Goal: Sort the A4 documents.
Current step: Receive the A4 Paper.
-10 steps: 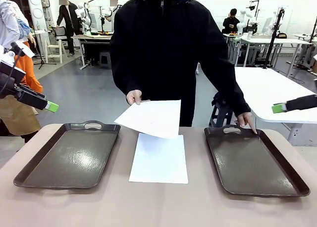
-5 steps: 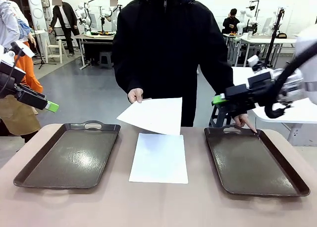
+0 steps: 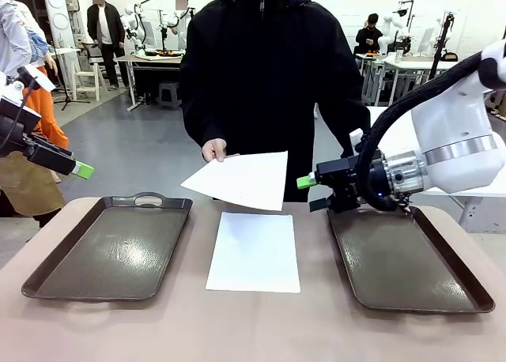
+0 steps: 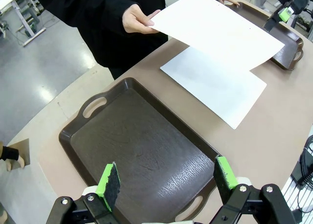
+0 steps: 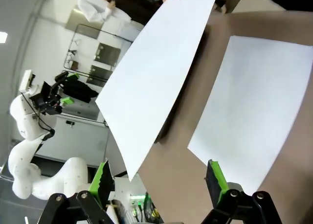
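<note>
Nearest on the worktop (image 3: pixel 253 330): a dark left tray (image 3: pixel 111 251) and right tray (image 3: pixel 403 267), with the flat sheet (image 3: pixel 254 251) lying between them.
Robot's left hand (image 4: pixel 167 179): jaws wide apart, gripping nothing, hovering off the left tray and well apart from both sheets.
Robot's right hand (image 3: pixel 311 194): jaws wide apart and empty, above the right tray's far corner, pointing at the free edge of the paper in the air.
Above the flat sheet's far end, the held sheet (image 3: pixel 241 180): tilted, pinched at one corner by the person's hand (image 3: pixel 213 151).
Step in hand: probably taking that offered paper.
Doing it well: line the pads up across the thin edge. Bite well into the margin, away from the person's fingers. Close gently so the paper doesn't crease, and pull only once it is let go.
Far side: the person (image 3: pixel 265 69) stands at the worktop.
</note>
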`<state>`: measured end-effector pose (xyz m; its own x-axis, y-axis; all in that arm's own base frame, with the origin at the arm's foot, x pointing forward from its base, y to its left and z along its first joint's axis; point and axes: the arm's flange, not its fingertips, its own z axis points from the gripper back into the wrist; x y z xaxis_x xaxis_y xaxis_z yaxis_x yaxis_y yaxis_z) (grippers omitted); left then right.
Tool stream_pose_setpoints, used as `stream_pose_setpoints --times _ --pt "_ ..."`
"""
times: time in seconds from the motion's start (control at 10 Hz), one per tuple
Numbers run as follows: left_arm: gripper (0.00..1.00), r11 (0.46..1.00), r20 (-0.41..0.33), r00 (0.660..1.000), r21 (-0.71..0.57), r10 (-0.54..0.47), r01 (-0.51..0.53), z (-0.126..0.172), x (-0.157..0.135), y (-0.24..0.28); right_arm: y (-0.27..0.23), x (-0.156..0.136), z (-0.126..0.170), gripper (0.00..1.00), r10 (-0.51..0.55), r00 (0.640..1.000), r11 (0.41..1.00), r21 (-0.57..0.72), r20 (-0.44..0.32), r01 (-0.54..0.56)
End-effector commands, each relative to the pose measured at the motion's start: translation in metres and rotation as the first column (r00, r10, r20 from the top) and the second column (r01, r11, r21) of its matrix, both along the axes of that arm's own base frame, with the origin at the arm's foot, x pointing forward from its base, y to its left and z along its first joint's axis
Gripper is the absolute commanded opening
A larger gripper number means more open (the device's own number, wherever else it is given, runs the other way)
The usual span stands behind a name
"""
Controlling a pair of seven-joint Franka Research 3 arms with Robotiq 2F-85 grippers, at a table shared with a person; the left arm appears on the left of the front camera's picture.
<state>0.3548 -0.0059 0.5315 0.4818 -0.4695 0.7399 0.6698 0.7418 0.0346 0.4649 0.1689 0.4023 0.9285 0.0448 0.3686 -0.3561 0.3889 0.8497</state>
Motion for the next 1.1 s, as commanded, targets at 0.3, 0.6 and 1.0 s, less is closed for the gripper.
stream_pose_setpoints --times 0.3,0.6,1.0 --pt "1.00 1.000 0.001 1.000 -0.002 0.000 0.000 -0.001 0.001 0.001 0.032 0.040 -0.003 1.00 0.001 0.996 0.985 0.171 -0.085 0.013" --pt "1.00 1.000 0.001 1.000 -0.002 0.000 0.000 -0.001 0.001 0.001 0.050 0.065 -0.017 1.00 -0.051 0.988 0.984 0.164 -0.148 0.075" --pt "1.00 1.000 0.001 1.000 -0.002 0.000 0.000 -0.001 0.001 0.001 0.061 0.076 -0.024 1.00 -0.070 0.978 0.971 0.212 -0.197 0.113"
